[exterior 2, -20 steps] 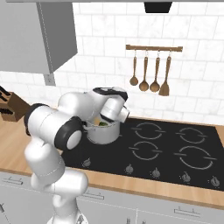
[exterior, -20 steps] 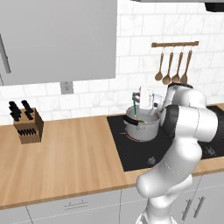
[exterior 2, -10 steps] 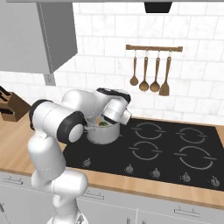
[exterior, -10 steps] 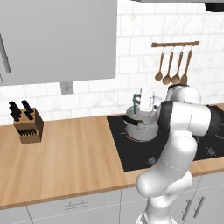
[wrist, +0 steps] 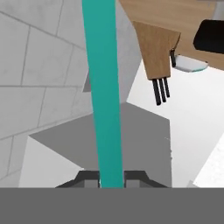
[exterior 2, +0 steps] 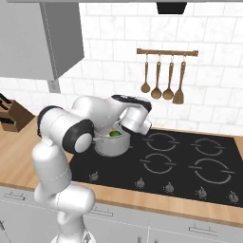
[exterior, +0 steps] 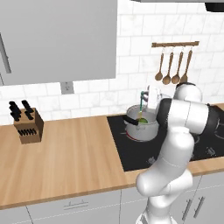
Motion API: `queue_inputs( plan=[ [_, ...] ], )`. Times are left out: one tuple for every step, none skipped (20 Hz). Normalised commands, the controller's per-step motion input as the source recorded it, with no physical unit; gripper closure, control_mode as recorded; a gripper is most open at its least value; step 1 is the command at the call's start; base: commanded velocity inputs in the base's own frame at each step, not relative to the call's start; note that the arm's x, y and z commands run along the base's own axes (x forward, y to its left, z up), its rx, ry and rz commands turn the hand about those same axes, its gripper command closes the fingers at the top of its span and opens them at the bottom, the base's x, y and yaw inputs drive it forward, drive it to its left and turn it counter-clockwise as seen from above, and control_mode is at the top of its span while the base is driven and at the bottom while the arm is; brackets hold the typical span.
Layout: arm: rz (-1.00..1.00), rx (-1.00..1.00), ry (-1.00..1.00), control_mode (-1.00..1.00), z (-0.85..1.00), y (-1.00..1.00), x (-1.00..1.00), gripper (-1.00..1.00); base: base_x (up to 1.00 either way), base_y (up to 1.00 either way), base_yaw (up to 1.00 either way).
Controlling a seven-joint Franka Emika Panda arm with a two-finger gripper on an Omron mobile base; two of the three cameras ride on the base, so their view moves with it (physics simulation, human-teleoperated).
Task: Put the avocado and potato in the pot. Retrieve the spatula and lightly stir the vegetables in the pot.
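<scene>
The steel pot [exterior: 141,130] [exterior 2: 112,145] stands on the hob's left burner. Something green, the avocado [exterior 2: 115,134] [exterior: 142,121], shows above its rim. The potato is hidden by the pot's wall. The spatula [exterior: 141,106] stands nearly upright with its lower end down in the pot. My gripper [exterior: 145,99] is shut on the top of its teal handle. In the hand view that handle [wrist: 103,87] runs up from between my fingertips, with the gripper [wrist: 111,179] clamped on it. My own hand covers the spatula in the right base view.
The black hob [exterior 2: 180,159] stretches right of the pot. Wooden spoons and a turner hang on a rail [exterior: 175,44] on the tiled wall behind. A knife block [exterior: 27,125] stands far left on the wooden counter [exterior: 70,153]. A wall cabinet [exterior: 57,39] hangs above.
My hand and the spatula have shifted a little to the right over the pot, and the elbow has swung with them. The pot has stayed put.
</scene>
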Motion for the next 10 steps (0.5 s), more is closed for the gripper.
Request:
queue_inputs(
  plan=[
    [-0.02, 0.0, 0.02, -1.0, -0.03, -0.2, 0.0, 1.0, 0.0, 0.0, 0.0],
    [-0.02, 0.0, 0.03, -1.0, 0.0, -0.22, -0.01, 1.0, 0.0, 0.0, 0.0],
    [-0.03, 0.0, 0.04, -1.0, 0.0, -0.16, -0.04, 1.0, 0.0, 0.0, 0.0],
    [-0.03, 0.0, 0.06, -1.0, 0.0, -0.06, -0.06, 1.0, 0.0, 0.0, 0.0],
    [-0.03, 0.0, 0.05, -1.0, 0.0, -0.02, -0.24, 1.0, 0.0, 0.0, 0.0],
    [-0.04, 0.0, 0.06, -1.0, 0.01, 0.0, -0.3, 1.0, 0.0, 0.0, 0.0],
    [-0.04, 0.0, 0.09, -1.0, 0.08, -0.05, -0.36, 1.0, 0.0, 0.0, 0.0],
    [-0.04, 0.0, 0.1, -1.0, 0.16, 0.0, -0.48, 1.0, 0.0, 0.0, 0.0],
    [-0.05, 0.0, 0.1, -1.0, 0.21, 0.0, -0.57, 1.0, 0.0, 0.0, 0.0],
    [-0.05, 0.0, 0.11, -1.0, 0.32, 0.0, -0.59, 1.0, 0.0, 0.0, 0.0]
  ],
)
